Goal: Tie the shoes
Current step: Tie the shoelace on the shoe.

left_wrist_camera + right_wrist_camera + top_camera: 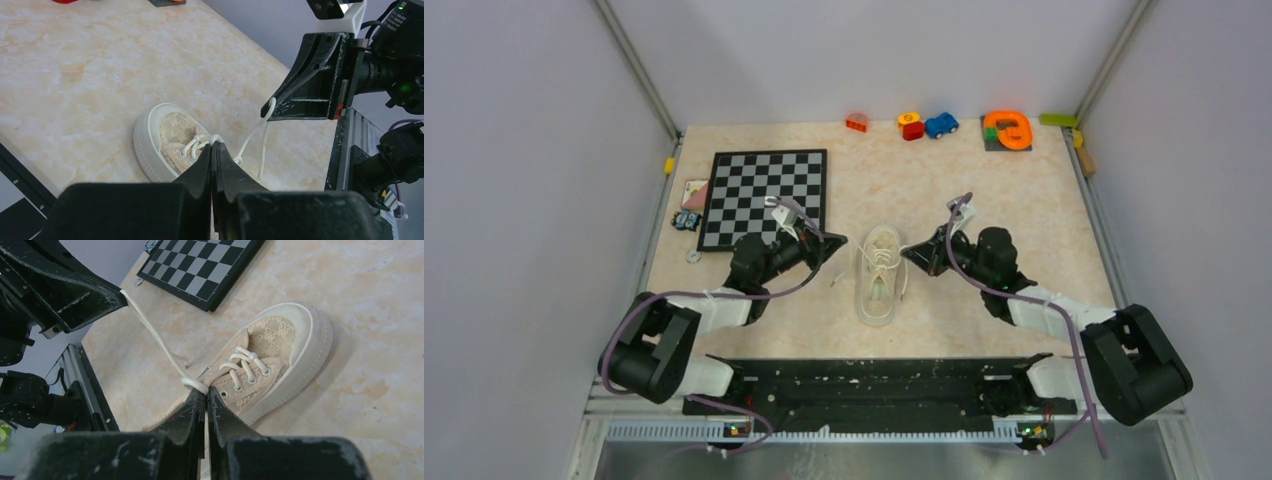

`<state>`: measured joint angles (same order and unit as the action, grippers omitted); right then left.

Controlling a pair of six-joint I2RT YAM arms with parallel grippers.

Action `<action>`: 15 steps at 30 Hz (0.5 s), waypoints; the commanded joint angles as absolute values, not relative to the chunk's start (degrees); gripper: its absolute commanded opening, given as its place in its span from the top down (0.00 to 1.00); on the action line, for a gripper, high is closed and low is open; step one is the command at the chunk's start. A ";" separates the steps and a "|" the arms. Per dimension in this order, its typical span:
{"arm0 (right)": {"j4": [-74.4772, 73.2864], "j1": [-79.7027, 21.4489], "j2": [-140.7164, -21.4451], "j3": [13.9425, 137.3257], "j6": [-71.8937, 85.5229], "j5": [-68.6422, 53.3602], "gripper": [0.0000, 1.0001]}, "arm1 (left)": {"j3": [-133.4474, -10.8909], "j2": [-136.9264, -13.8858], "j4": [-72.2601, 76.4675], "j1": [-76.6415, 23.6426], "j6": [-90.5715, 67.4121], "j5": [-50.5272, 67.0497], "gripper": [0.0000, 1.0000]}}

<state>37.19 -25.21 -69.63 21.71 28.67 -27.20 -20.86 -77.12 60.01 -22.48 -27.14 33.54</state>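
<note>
Top external view: sneaker (880, 280) lies at table (984, 200) centre, between both arms, near chessboard (764, 198). Left gripper (836, 246) and right gripper (910, 253) flank sneaker, fingers pressed together, each pinching taut white lace (150, 330) drawn from eyelets.

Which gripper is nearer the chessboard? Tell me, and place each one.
Left. The left gripper sits by the near right corner of the chessboard, left of the shoe; the right gripper is across the shoe, farther away. Both pinch the lace.
</note>
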 commanded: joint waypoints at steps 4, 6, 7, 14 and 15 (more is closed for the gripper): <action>44.85 -27.51 -73.01 26.77 24.73 -29.07 1.00 | -24.91 -81.09 70.93 -22.50 -29.27 37.35 1.00; 46.31 -27.51 -73.77 26.81 24.79 -29.04 1.00 | -25.49 -82.16 72.34 -22.50 -30.19 38.10 1.00; 46.72 -27.55 -74.06 27.05 24.97 -29.13 1.00 | -25.75 -82.65 73.32 -22.50 -30.83 38.45 1.00; 47.92 -27.51 -75.51 28.40 27.21 -28.74 1.00 | -28.84 -86.91 75.93 -22.59 -33.18 44.12 1.00; 47.96 -27.51 -75.62 28.47 27.35 -28.86 1.00 | -29.24 -87.41 75.72 -22.66 -33.14 45.13 1.00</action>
<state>43.48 -26.92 -75.20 25.47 26.83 -28.29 -26.22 -85.84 70.41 -22.52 -31.88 40.23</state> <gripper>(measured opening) 0.015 0.007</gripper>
